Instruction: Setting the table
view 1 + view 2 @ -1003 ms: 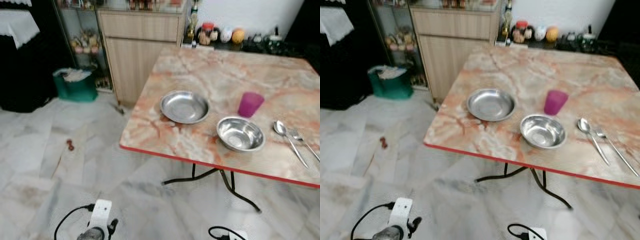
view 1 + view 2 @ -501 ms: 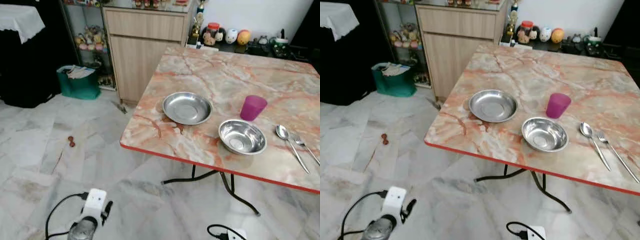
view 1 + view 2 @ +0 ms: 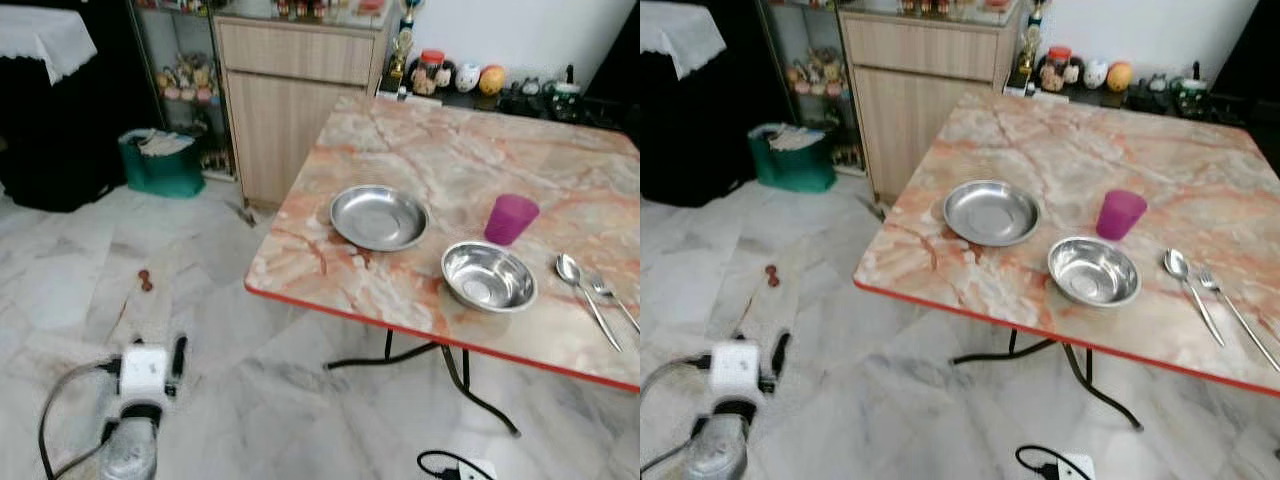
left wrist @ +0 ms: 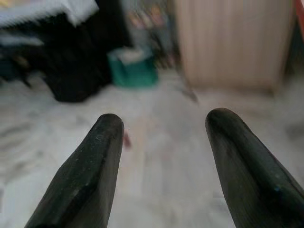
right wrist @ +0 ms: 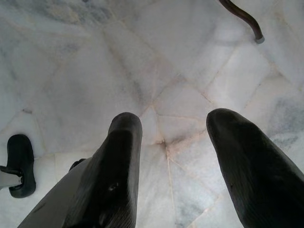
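The robot is standing back from the marble table (image 3: 420, 150), and the left arm is raised to about table height while the right is hanging low, so nothing on it is within reach yet. The left gripper (image 4: 164, 156) is pointing out over the pale floor with its two black fingers spread wide and nothing between them; ahead of it, well apart, are sitting a green bin (image 4: 132, 70) and a wooden cabinet (image 4: 232, 42), while the table lies off to that gripper's right at about the same height. The right gripper (image 5: 175, 161) is aiming down at the marble floor tiles (image 5: 142, 61), its fingers likewise parted and empty, with a curved black table foot (image 5: 240, 16) lying beyond its tips. The tableware is forward of both grippers, above the right one and about level with the left one: a shallow steel plate (image 3: 379, 217) is resting nearest the left arm's side, a deeper steel bowl (image 3: 489, 277) is sitting near it toward the right, a purple cup (image 3: 511, 219) is standing just behind the bowl, and a spoon (image 3: 583, 294) and fork (image 3: 612, 300) are lying side by side farther right, beyond the bowl. As a judgement, the pieces are all on the table but are grouped along one edge rather than laid as a proper place setting, so the arranging itself appears not yet begun; what is left is approaching the table and positioning the dishes, cup and cutlery.
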### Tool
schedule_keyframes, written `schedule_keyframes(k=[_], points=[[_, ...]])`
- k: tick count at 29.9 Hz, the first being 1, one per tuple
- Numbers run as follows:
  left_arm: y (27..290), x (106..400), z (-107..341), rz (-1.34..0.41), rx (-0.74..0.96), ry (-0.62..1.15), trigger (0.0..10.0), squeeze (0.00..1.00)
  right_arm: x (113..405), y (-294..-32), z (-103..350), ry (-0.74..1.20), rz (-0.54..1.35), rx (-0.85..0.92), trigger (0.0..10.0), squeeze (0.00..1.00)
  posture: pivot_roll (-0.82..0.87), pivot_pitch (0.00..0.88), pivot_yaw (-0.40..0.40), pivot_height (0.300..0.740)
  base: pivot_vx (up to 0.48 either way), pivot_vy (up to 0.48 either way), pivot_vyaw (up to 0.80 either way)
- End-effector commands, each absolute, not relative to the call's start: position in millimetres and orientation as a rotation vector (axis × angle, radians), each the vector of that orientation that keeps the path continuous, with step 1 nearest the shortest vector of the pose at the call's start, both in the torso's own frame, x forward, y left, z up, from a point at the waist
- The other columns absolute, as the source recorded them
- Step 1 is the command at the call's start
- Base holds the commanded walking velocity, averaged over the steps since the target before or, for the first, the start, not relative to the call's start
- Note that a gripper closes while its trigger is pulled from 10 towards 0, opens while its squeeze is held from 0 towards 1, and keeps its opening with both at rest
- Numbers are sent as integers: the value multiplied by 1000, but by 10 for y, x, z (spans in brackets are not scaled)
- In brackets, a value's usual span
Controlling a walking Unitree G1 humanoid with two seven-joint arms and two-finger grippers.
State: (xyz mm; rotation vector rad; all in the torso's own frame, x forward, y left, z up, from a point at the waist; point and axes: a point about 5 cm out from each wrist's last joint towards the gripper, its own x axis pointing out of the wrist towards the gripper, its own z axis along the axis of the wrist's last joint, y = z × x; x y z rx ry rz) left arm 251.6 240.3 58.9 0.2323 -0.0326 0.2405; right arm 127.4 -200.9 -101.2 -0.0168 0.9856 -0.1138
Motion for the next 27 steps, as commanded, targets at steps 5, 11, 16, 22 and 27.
schedule_keyframes(k=[5, 11, 16, 22, 27], points=[[1964, 2951, 1267, 44, 185, -240, 10000, 0, 1279, -2047, -1003, 977, -135, -13, 10000, 0, 128, 0, -76, 731, 0, 0, 0], [1430, 3028, 1403, -166, 106, -255, 10000, 0, 1286, -2049, -1000, 971, -141, -12, 10000, 0, 121, 0, -76, 731, 0, 0, 0], [1239, 2996, 1362, -184, 26, -209, 10000, 0, 1275, -2052, -1005, 978, -154, -7, 10000, 0, 113, 0, -76, 731, 0, 0, 0], [1314, 2962, 1359, -177, 36, -195, 10000, 0, 1270, -2055, -1006, 981, -155, -15, 10000, 0, 121, 0, -78, 731, 0, 0, -501], [1407, 2958, 1372, -166, 53, -188, 10000, 0, 1272, -2057, -1005, 981, -151, -22, 10000, 0, 128, 0, -79, 731, 0, 0, -744]])
